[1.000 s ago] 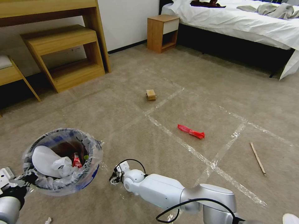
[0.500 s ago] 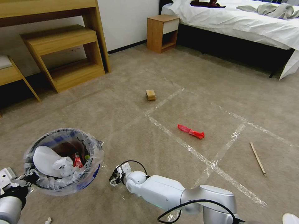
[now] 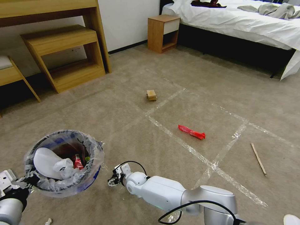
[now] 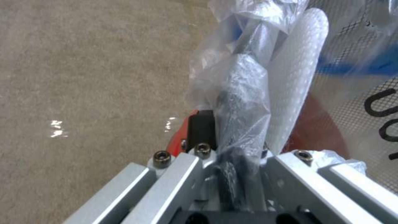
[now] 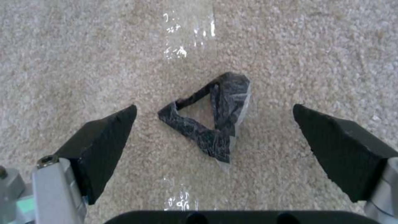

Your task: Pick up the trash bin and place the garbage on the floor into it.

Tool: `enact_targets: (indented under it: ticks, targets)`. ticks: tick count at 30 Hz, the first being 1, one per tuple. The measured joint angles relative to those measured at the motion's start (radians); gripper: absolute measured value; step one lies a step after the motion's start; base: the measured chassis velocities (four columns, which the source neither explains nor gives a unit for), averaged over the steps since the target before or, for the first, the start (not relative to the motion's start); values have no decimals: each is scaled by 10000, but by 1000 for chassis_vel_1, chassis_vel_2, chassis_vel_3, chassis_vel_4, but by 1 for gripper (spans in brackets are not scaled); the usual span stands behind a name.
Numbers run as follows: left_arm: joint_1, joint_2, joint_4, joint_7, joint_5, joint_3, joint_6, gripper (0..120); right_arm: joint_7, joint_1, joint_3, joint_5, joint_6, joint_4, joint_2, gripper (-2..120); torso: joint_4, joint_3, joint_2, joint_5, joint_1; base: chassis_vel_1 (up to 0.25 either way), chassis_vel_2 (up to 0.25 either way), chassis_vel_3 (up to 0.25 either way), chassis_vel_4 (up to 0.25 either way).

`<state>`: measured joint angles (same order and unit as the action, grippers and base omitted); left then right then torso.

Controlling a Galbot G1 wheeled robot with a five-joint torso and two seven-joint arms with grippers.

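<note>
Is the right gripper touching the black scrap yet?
Apart. The right wrist view shows the right gripper open, with carpet visible between each finger and the black scrap lying between them.

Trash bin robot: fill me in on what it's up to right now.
The left gripper is clamped on the rim of the blue and red round trash bin lined with crinkled clear plastic, which already holds a white slipper and some litter. The right gripper hangs open over the beige carpet floor, its fingers straddling a crumpled black scrap. A red wrapper, small tan box and thin stick lie farther out.
</note>
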<state>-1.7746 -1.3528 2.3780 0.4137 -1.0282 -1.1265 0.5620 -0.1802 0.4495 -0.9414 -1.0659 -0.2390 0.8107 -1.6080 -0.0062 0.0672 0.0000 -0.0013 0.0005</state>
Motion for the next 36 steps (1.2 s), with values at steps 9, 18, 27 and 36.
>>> enact_targets:
  ticks: [9,18,27,36]
  targets:
    - [-30,-62,43,-5,3,10,1,0,94,98,-139,124,127,-110,0,96,0,0,0,0,0,0,0,0,0]
    - [-3,-174,82,-16,7,97,-2,0,171,62,22,331,181,-300,-2,90,-1,0,0,0,0,0,0,0,0]
    - [27,-200,83,-24,3,112,-8,0,237,51,48,497,345,-390,3,59,-3,0,0,-4,0,0,0,0,0]
    - [17,-259,149,-34,7,139,-14,0,291,91,-7,605,429,-454,0,33,-1,0,0,1,0,0,0,0,0]
